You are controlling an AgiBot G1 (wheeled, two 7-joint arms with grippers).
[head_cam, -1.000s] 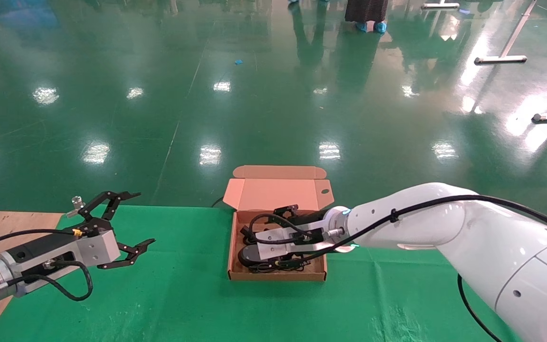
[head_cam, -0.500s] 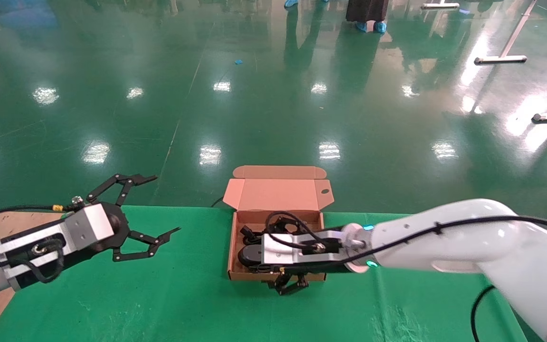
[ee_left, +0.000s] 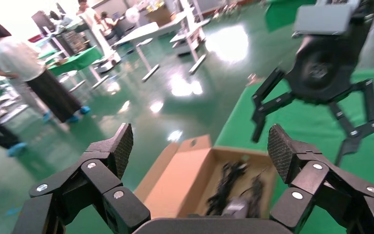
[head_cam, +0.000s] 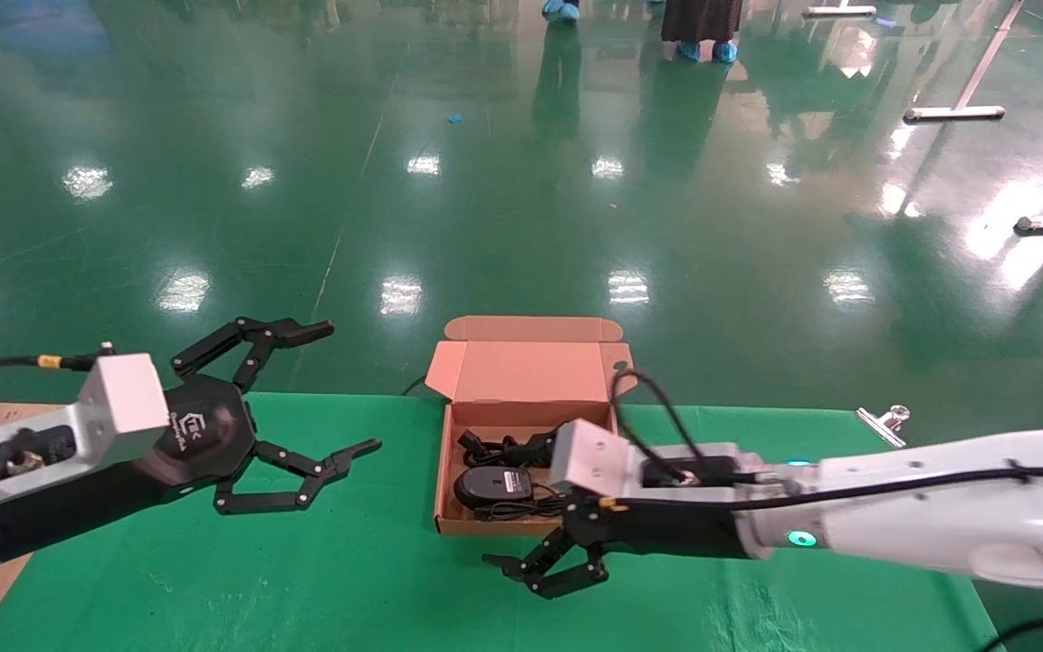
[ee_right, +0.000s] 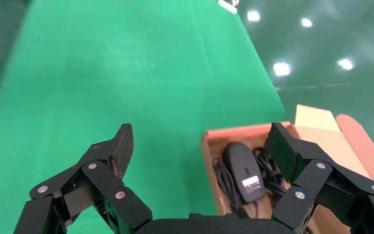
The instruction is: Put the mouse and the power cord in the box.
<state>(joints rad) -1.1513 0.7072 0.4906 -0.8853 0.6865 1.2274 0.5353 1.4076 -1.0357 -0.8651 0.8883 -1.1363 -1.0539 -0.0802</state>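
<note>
While the mouse (head_cam: 493,486) lies label-up inside the open box (head_cam: 529,372) with the power cord (head_cam: 508,447) bundled at its 12 o'clock, the right claw (head_cam: 547,570) hangs spread and empty over the green surface (head_cam: 349,580), just off the box's near wall. The left claw (head_cam: 291,418), also spread wide and empty, hovers at the box's 9 o'clock.
</note>
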